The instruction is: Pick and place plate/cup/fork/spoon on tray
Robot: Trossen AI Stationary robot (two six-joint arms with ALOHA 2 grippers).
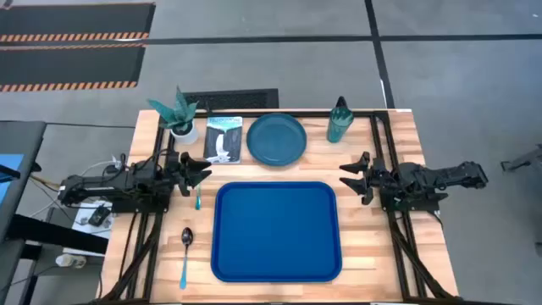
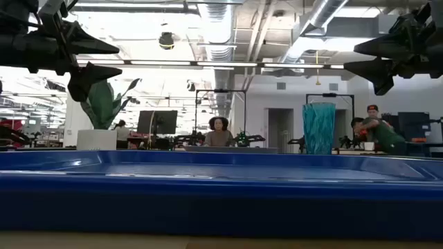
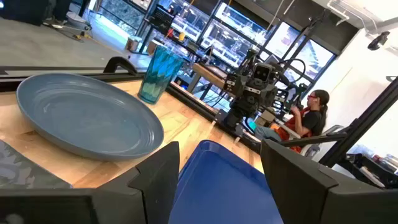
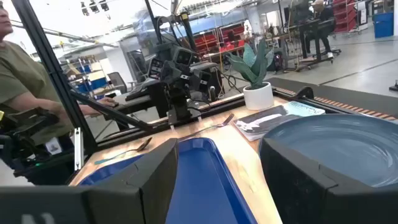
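Observation:
The blue tray (image 1: 275,230) lies at the table's middle. The dark-teal plate (image 1: 276,138) rests flat on the table behind it. The teal cup (image 1: 340,121) stands upright to the plate's right. The fork (image 1: 198,201) lies on the table off the tray's far left corner. The spoon (image 1: 185,252) lies left of the tray, near the front. My left gripper (image 1: 203,169) is open and empty above the fork's far end. My right gripper (image 1: 347,176) is open and empty off the tray's far right corner. Both grippers hover above the table in the low view, the left (image 2: 97,59) and the right (image 2: 367,59).
A white pot with a teal plant (image 1: 182,119) stands at the far left, with a picture booklet (image 1: 223,138) lying beside it, left of the plate. The arms' dark frame rails (image 1: 383,144) run along both sides of the table. People sit in the room beyond (image 2: 219,131).

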